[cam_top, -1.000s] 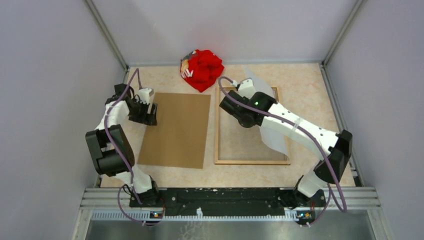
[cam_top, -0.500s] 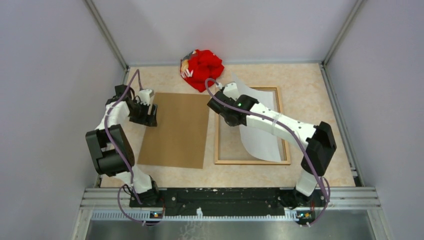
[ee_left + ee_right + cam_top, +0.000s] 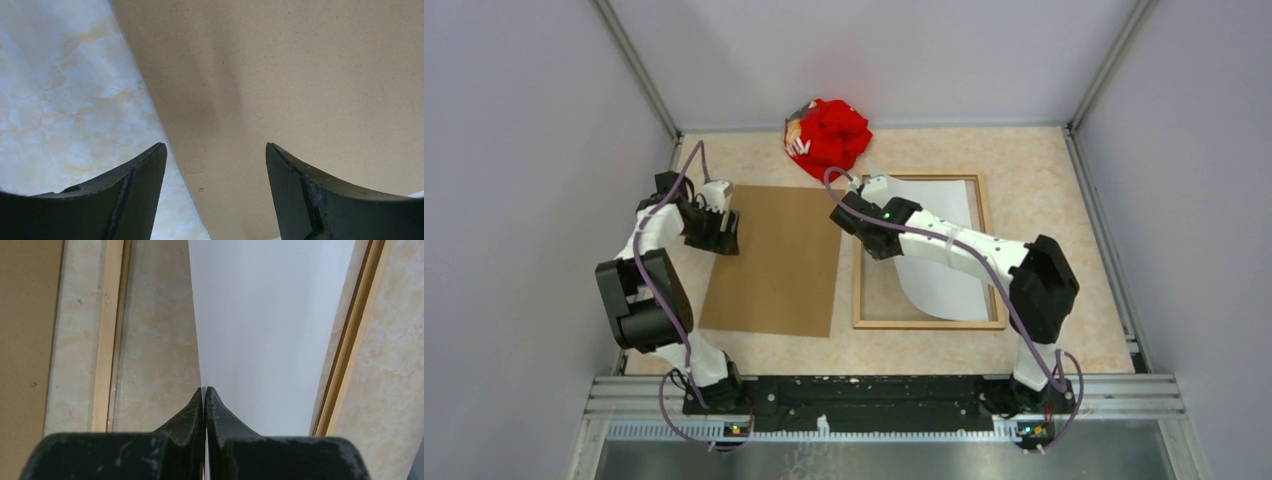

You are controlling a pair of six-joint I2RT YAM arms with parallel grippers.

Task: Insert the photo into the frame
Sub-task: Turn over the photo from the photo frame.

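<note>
The thin brown wooden frame [image 3: 859, 290] lies flat right of centre; its rails show in the right wrist view [image 3: 106, 335]. The photo [image 3: 944, 270] shows only its white reverse, curling over the frame's right half, and also fills the middle of the right wrist view [image 3: 270, 330]. My right gripper [image 3: 864, 190] is shut on the photo's far left edge, above the frame's left side. My left gripper [image 3: 727, 229] is open over the left edge of the brown backing board [image 3: 779, 260], fingers [image 3: 140, 175] apart, holding nothing.
A crumpled red cloth [image 3: 829, 138] lies at the back centre, just beyond the frame's far left corner. The backing board [image 3: 300, 75] lies flat left of the frame. Grey walls enclose the marbled table [image 3: 1044, 180] on three sides.
My right arm has swung left with the photo, drawing it from the frame's right side across toward its left. The left arm has not moved.
</note>
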